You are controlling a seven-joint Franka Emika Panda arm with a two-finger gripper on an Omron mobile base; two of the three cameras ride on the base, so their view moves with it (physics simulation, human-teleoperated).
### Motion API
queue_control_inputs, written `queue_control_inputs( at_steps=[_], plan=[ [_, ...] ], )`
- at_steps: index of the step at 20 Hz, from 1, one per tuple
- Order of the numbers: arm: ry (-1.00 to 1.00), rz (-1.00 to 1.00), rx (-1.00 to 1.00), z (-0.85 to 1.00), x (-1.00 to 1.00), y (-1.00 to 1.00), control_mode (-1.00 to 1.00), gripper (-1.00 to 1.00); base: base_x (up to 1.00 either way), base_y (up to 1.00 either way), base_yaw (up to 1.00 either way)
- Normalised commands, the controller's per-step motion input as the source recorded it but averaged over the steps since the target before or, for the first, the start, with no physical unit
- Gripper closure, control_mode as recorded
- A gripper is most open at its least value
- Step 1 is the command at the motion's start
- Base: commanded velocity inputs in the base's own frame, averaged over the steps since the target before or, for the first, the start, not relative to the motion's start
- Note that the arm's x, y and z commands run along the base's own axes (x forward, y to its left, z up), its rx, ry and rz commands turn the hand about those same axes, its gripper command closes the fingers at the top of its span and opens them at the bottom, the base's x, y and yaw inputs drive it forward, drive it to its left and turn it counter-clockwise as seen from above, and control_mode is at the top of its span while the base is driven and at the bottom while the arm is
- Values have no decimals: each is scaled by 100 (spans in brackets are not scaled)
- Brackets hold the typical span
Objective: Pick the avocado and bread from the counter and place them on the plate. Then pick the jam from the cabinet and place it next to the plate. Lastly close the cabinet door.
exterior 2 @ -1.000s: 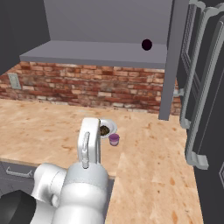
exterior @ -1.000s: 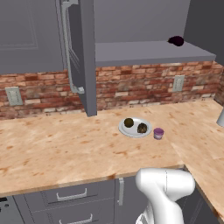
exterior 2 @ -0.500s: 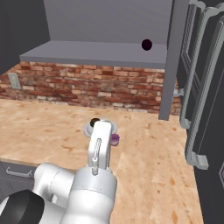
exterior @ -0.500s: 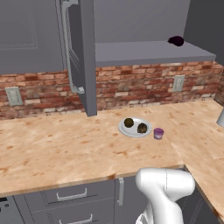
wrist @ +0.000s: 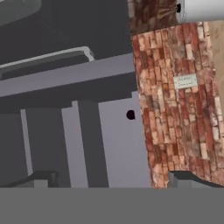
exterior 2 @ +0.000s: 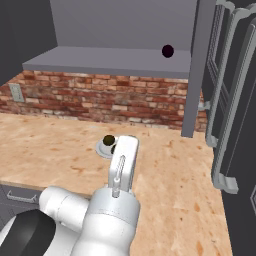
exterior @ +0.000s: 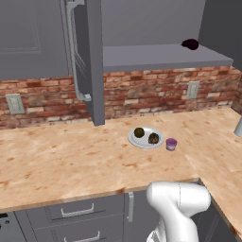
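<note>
The pale plate [exterior: 142, 142] sits on the beige counter [exterior: 61, 156] and carries the olive-green avocado [exterior: 139, 132] and the mottled brown bread [exterior: 153, 139]. Just right of the plate stands the pink-purple jam [exterior: 171, 144]. The dark grey cabinet door [exterior: 94, 71] stands open with its silvery handle [exterior: 74, 52] in view, beside the cabinet shelf [exterior: 156, 56]. In the right base view my forearm [exterior 2: 125, 160] covers part of the plate [exterior 2: 101, 148]; the avocado [exterior 2: 108, 139] shows beside it. My gripper [wrist: 113, 181] is open, empty, and faces the shelf and the brick wall.
A black-maroon lump [exterior: 190, 44] lies at the back right of the shelf, also seen as a dark dot [wrist: 130, 114] in the hand view. Brick backsplash [exterior: 156, 94] with outlets [exterior: 192, 89]. Tall grey doors with bar handles [exterior 2: 227, 110] stand at the right. A silvery object [exterior: 238, 126] sits at the counter's right end.
In the right base view my forearm has swung to the right and now covers the jam and part of the plate. The objects have not moved.
</note>
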Motion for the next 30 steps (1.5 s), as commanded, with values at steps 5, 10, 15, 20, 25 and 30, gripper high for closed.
queue_control_inputs(
  at_steps=[5,10,15,20,25,30],
  plan=[
    [0,-10,0,0,0,-24,-100,-100,0,0,0],
    [0,-11,4,0,5,-24,-100,-100,0,0,0],
    [0,-9,5,0,4,-22,-100,-100,0,0,0],
    [0,-3,2,0,21,-16,-100,-100,0,0,0],
    [0,0,0,0,27,-5,-100,-100,0,0,0],
    [0,0,0,0,18,-20,-100,-100,0,0,0]
  ],
)
